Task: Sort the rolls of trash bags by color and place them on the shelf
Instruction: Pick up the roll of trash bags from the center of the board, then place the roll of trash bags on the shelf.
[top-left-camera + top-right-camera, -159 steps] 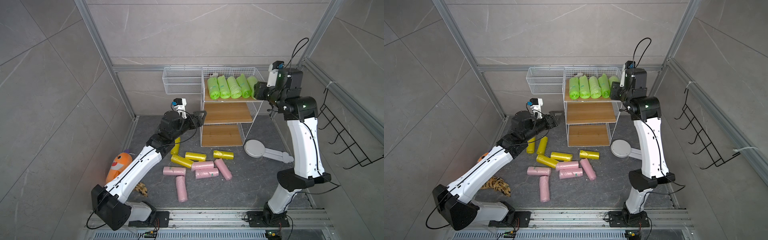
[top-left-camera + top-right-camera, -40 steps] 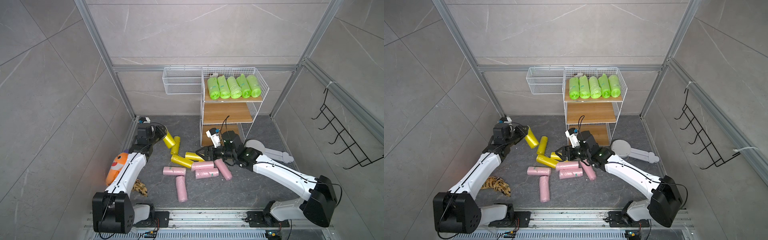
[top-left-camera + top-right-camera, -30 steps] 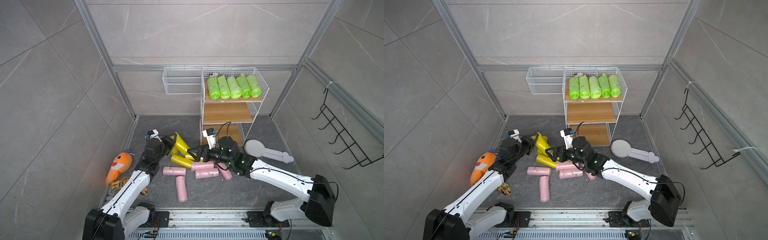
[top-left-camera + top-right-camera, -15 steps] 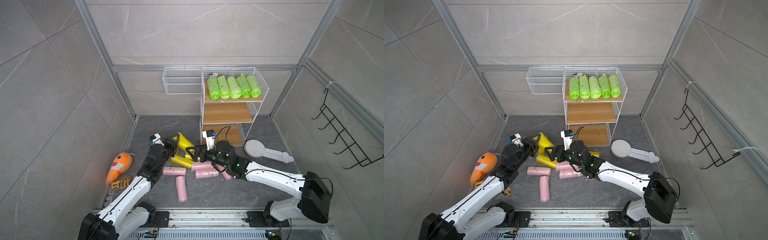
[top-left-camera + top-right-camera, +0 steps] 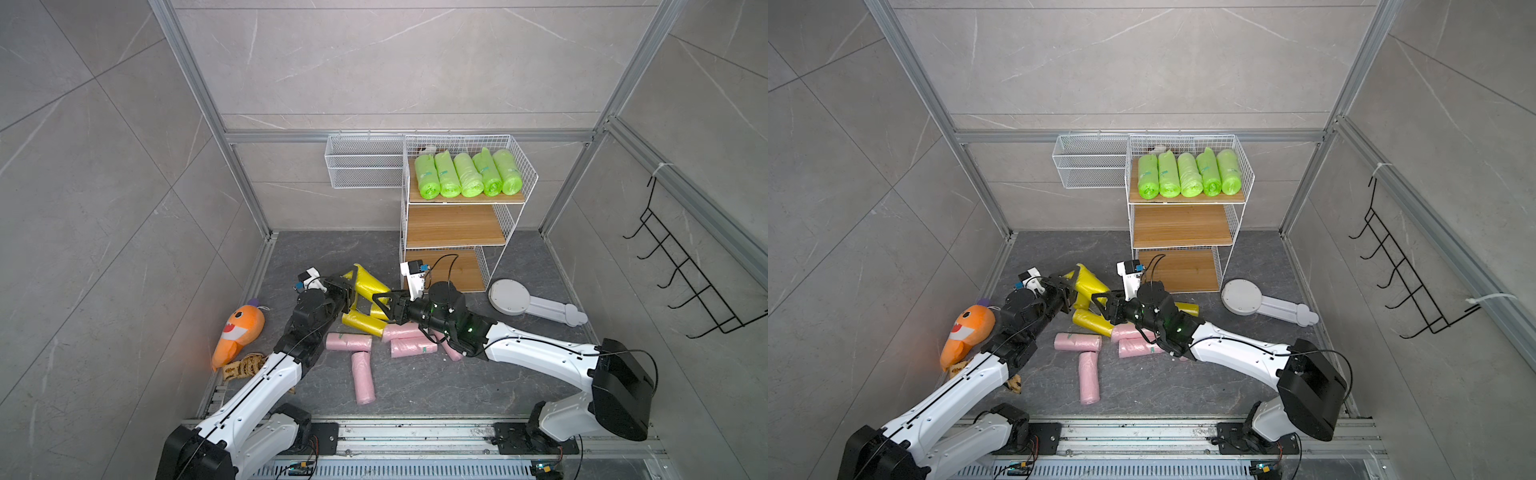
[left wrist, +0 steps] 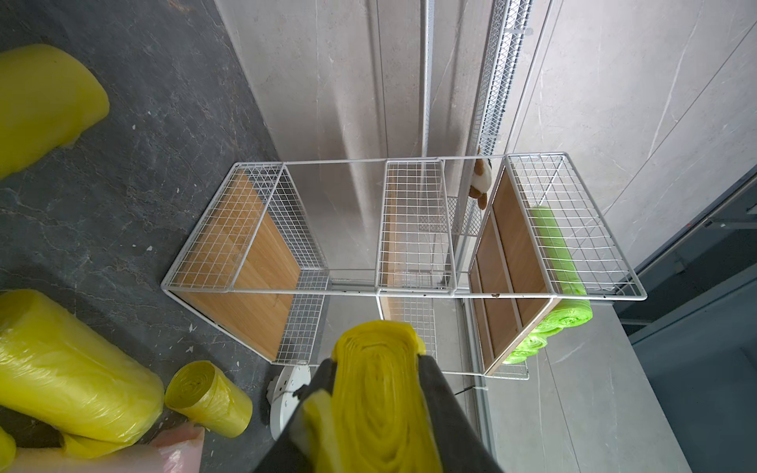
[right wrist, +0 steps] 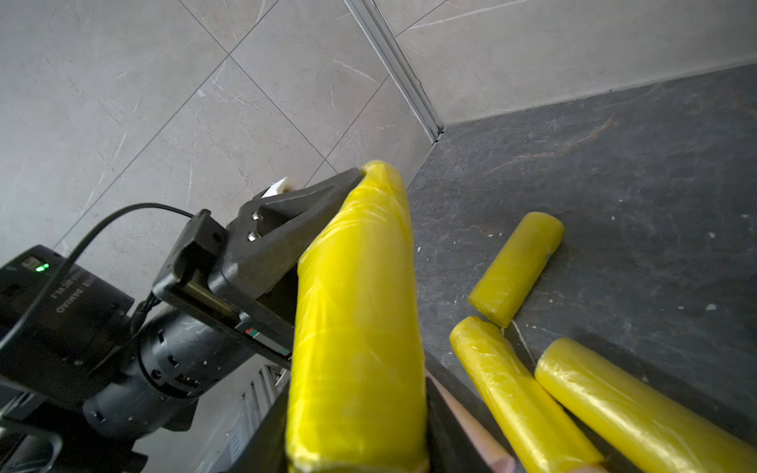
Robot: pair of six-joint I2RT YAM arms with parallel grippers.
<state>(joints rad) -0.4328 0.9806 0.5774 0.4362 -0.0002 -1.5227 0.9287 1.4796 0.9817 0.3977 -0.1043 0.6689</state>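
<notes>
Sharing one yellow roll (image 5: 372,282), the two arms held it near the shelf (image 5: 455,226), off its bottom tier's front corner — the left gripper (image 5: 353,291) pinching one end, the right gripper (image 5: 377,307) squeezing the other. If neither let go, the thin plastic could stretch or slip free. Under it lay loose yellow rolls (image 5: 361,324) and pink rolls (image 5: 348,343); green rolls (image 5: 467,174) filled the shelf's top tier.

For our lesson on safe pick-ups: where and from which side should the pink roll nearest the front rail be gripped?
Likely best: grip the pink roll at mid-length, coming straight down from above, jaws across its narrow width. It lies flat on the floor with bare floor along both long sides, leaving room; its far end sits close to a second pink roll, so avoid that end.
</notes>
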